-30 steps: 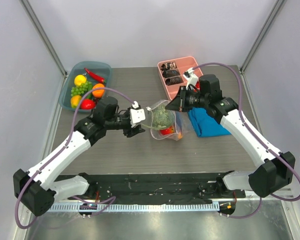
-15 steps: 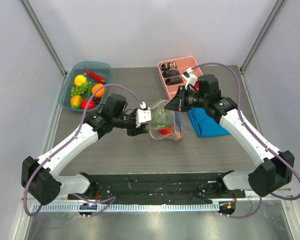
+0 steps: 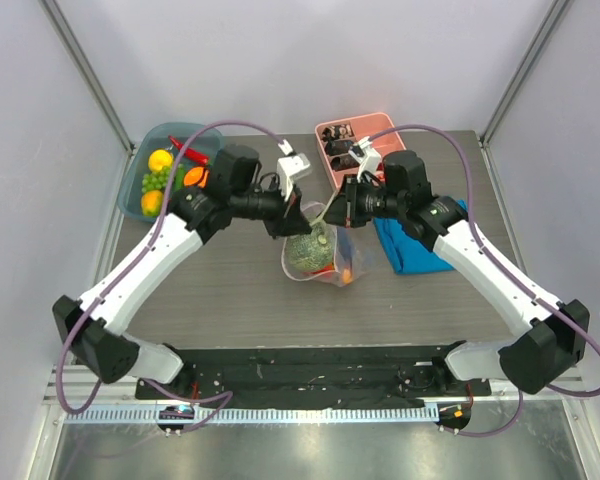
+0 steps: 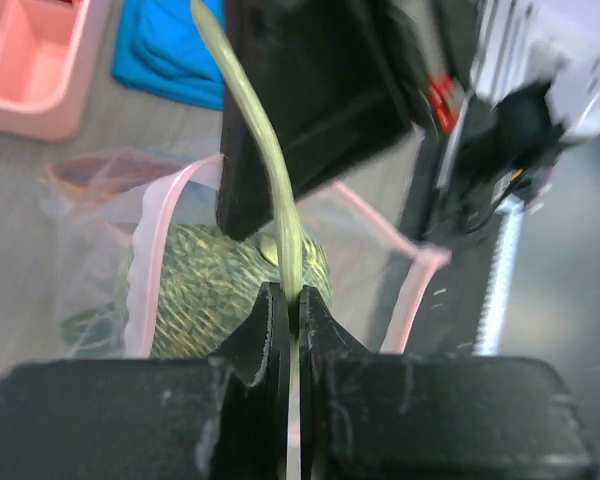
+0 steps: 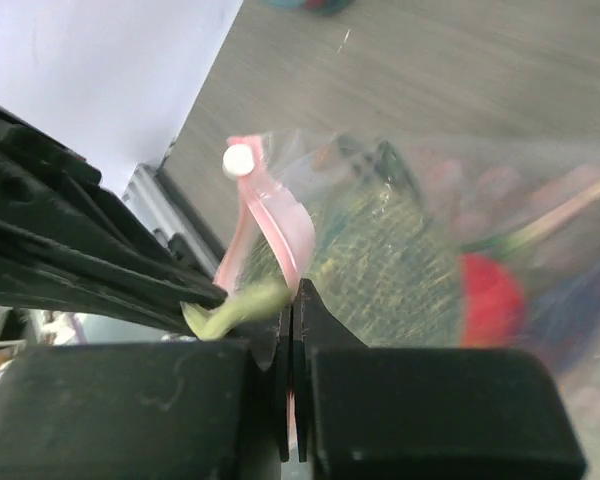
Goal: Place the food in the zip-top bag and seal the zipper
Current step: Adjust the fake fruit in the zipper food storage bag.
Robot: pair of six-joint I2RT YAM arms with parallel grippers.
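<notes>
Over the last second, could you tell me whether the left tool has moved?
Yes: the left tool went farther back, nearer the pink tray, shutting on a thin pale-green stalk.

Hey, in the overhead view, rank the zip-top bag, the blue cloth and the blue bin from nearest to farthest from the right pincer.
1. zip-top bag: mouth edge clamped in the right pincer, mid-table.
2. blue cloth: on the right, partly under that arm.
3. blue bin: far left corner.
</notes>
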